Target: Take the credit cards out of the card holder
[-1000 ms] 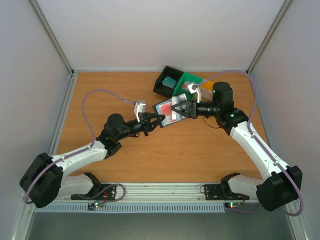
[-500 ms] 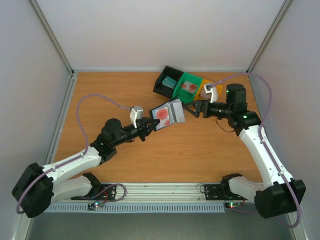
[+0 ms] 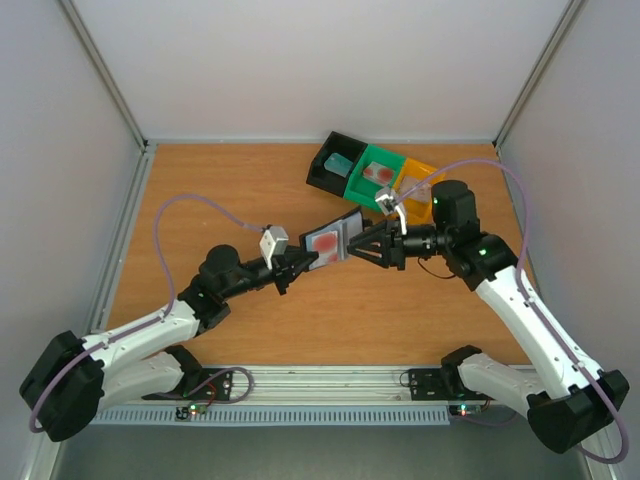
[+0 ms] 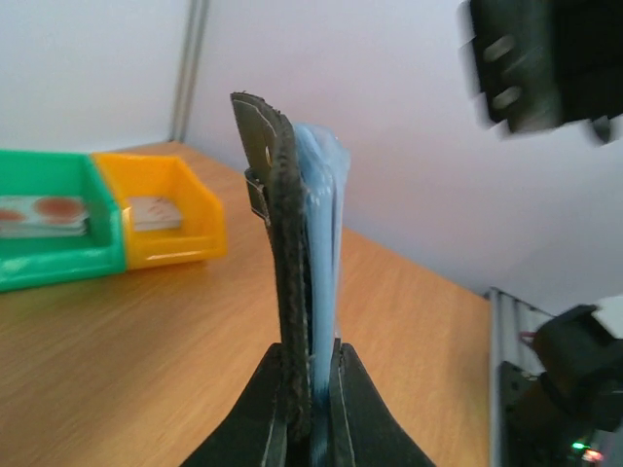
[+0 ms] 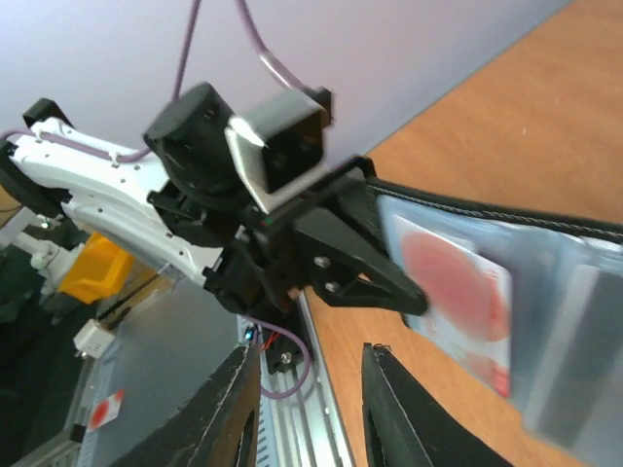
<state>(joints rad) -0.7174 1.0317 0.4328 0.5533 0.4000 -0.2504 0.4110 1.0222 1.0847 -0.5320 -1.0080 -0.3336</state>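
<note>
Since half a second earlier, the right gripper (image 5: pixel 310 350) had been kept close to the open end of the card holder (image 3: pixel 335 240), which had itself been shifted a little lower and to the left. From this it was judged that the next pull was about to be made.

The card holder was held up off the table (image 3: pixel 230 190), clamped at its lower edge by the fully closed left gripper (image 4: pixel 310 389). The right gripper's jaws were seen standing apart, with nothing between them; whether the holder was already touched by them could not be made out in the blurred wrist view.

Three trays were counted, with one card in each: a teal card (image 3: pixel 338 163) in the black tray (image 3: pixel 322 170), a red-marked card (image 3: pixel 379 172) in the green tray (image 3: pixel 362 185), and a whitish card (image 4: pixel 151 212) in the orange tray. One red-spotted card (image 5: pixel 453 292) was counted in the holder's pale pocket, so the task was judged nearly but not wholly done
</note>
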